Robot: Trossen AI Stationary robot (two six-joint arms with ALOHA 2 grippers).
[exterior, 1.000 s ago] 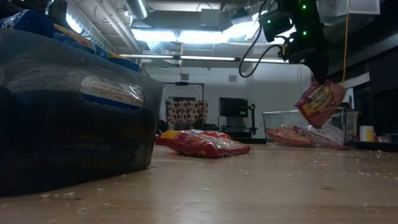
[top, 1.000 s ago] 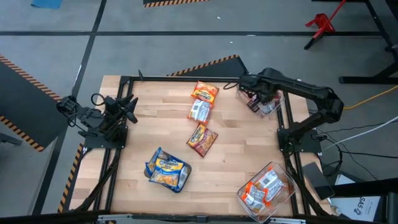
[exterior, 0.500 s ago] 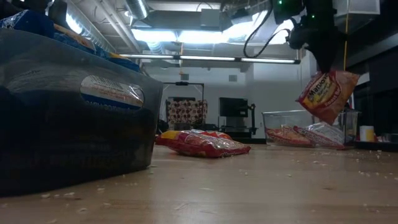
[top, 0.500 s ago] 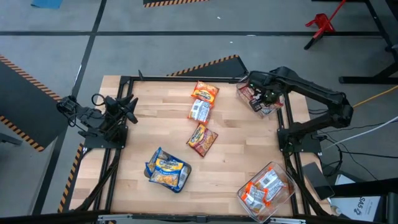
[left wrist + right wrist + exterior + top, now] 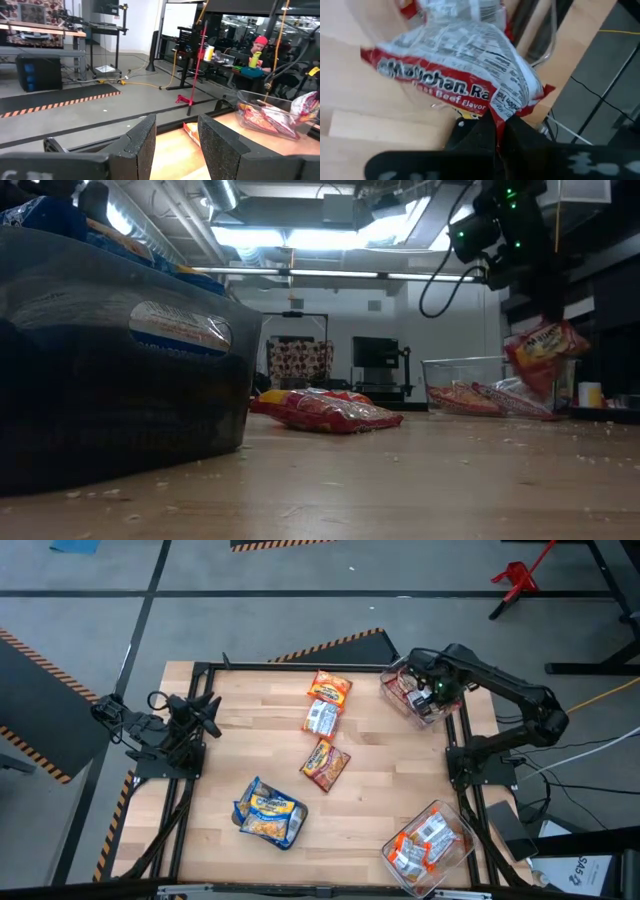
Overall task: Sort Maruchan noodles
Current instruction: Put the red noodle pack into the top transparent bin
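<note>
Right gripper [image 5: 428,690] pinching a dark red packet [image 5: 465,75] over the clear bin [image 5: 400,703] at table's 1 o'clock corner, tight against the frame edge; three loose packets [image 5: 325,758] mid-table, open wood around; left gripper [image 5: 175,145] parked at 9 o'clock, fingers spread, its wrist view and the high camera show that.

High camera looks straight down on the whole table [image 5: 370,810]. Low camera sits at tabletop level, close behind a bin [image 5: 120,350], facing the far clear bin [image 5: 470,385], which the left wrist camera also shows.
</note>
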